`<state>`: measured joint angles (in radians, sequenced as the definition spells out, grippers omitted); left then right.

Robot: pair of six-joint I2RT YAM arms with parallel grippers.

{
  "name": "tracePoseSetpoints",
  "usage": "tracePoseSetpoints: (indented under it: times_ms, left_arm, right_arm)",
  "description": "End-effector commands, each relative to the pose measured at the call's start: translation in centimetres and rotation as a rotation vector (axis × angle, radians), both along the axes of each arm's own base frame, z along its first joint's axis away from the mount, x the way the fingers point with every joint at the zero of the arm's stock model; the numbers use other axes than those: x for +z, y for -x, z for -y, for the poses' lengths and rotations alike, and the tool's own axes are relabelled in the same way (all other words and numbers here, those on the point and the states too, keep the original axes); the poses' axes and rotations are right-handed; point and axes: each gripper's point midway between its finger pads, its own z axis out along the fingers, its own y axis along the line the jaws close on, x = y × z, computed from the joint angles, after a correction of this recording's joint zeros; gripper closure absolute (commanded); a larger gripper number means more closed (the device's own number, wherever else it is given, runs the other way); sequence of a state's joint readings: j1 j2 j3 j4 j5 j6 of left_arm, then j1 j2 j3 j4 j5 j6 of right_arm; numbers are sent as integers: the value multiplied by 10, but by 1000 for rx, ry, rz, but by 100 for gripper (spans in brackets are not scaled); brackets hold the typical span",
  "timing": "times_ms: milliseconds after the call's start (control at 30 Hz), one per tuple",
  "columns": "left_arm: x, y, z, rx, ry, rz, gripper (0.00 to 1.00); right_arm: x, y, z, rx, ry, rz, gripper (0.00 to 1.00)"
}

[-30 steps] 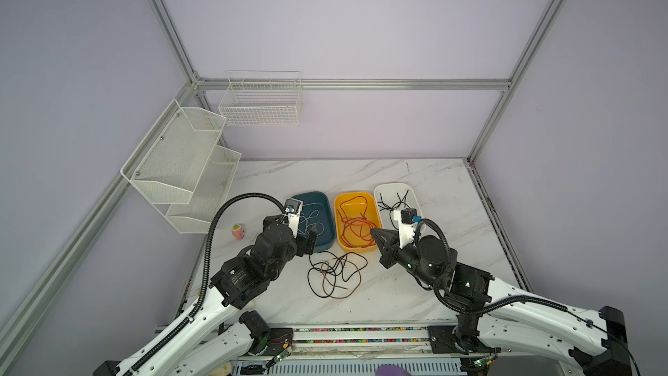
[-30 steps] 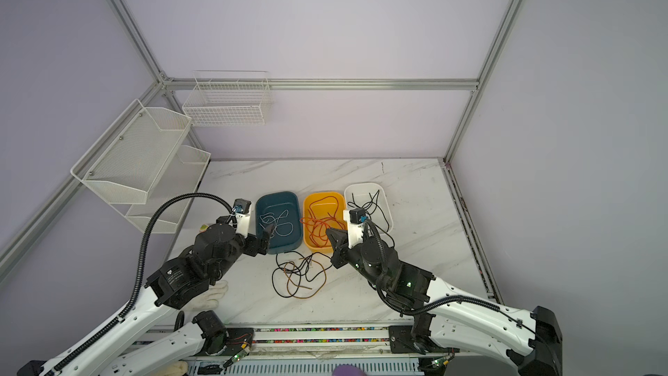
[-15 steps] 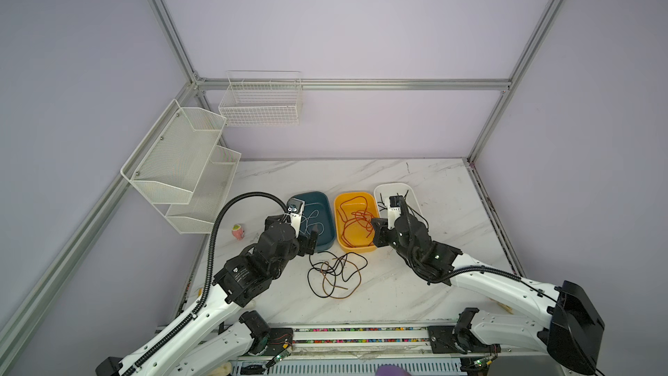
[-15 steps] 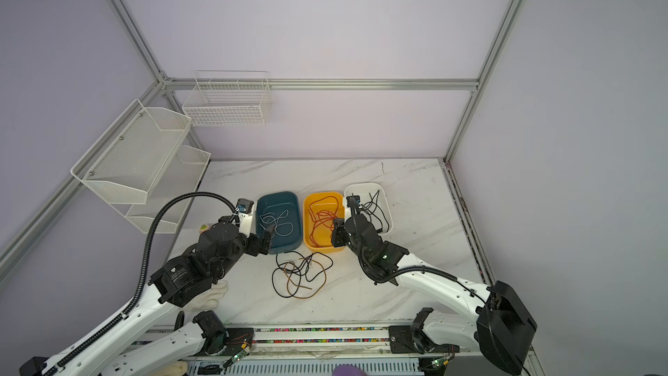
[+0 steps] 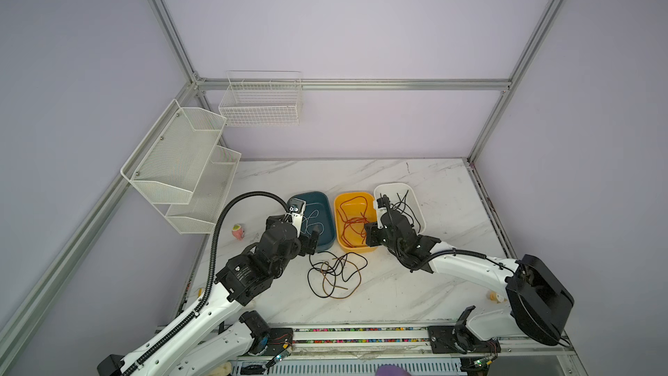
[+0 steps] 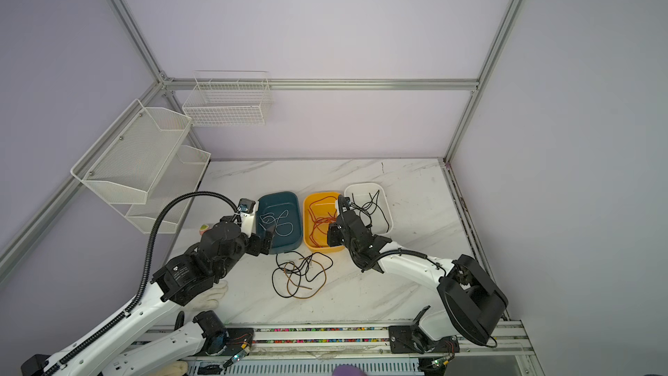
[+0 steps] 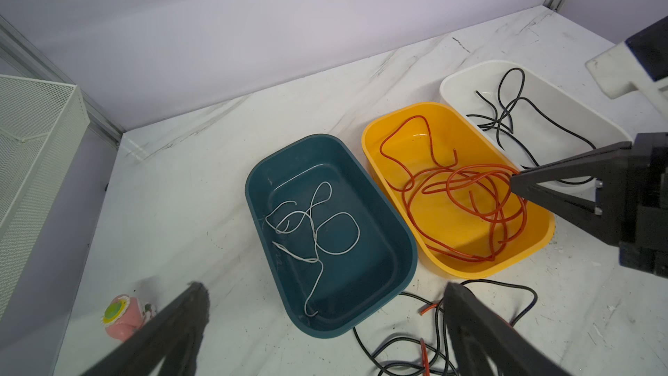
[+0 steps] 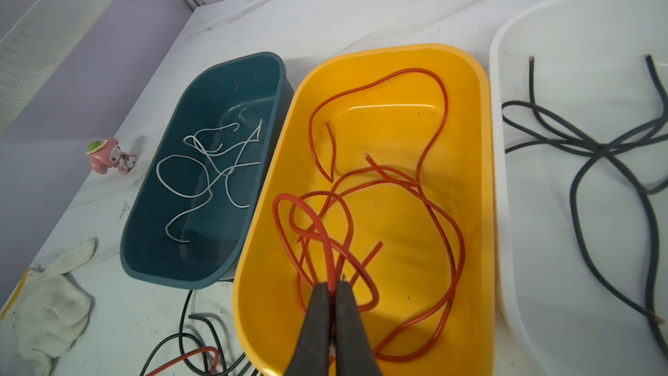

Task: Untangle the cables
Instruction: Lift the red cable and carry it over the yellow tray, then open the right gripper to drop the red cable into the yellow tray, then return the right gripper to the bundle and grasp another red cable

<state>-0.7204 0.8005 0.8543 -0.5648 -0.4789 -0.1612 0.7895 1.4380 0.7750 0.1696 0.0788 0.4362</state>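
Three bins stand in a row at mid-table, left to right.
- Teal bin (image 8: 173,273): holds the white cable (image 7: 356,226), a loose curl on its floor.
- Yellow bin (image 8: 397,49): holds the red cable (image 8: 328,262), several overlapping loops.
- White bin (image 8: 504,233): holds the black cable (image 8: 573,193), with strands crossing each other.

Right fingers (image 8: 316,327): pressed together with no visible gap. The tips are over the near end of the yellow bin. One strand of the red cable runs straight in between the tips and is pinched there. The rest of that cable lies slack in the bin.

Left fingers (image 7: 470,320): spread as wide as they go and holding nothing. They hover by the near left corner of the teal bin, well above the table (image 5: 415,283).

Tangle (image 5: 334,276): black and orange-brown strands knotted together on the bare table. It lies just near of the teal and yellow bins, between the two arms. Neither set of fingers touches it.

Off to the left are a small pink toy (image 7: 124,314) and a white glove (image 8: 47,302), well apart from the bins.
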Motion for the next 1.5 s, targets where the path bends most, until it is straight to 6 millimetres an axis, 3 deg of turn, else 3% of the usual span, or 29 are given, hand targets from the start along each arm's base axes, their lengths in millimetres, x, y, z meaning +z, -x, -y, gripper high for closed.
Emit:
tracePoseSetpoints:
  times_ms: [0, 367, 800, 1033, 1267, 1467]
  left_arm:
    - [-5, -2, 0, -1, -10, 6, 0]
    - [-5, -3, 1, -3, -11, 5, 0]
    - [-4, -2, 1, -4, -7, 8, 0]
    - [-5, -2, 1, -6, -7, 7, 0]
    - [-4, -2, 1, -5, -8, 7, 0]
    - [-5, -3, 1, -6, -13, 4, 0]
  right_arm:
    - [12, -8, -11, 28, -40, 25, 100]
    - [5, -10, -12, 38, -37, 6, 85]
    - [28, 5, -16, 113, -86, 26, 59]
    - [31, 53, -46, 394, -174, -33, 45]
    - [27, 123, -78, 630, -143, -22, 42]
    - [10, 156, -90, 709, -109, -49, 43]
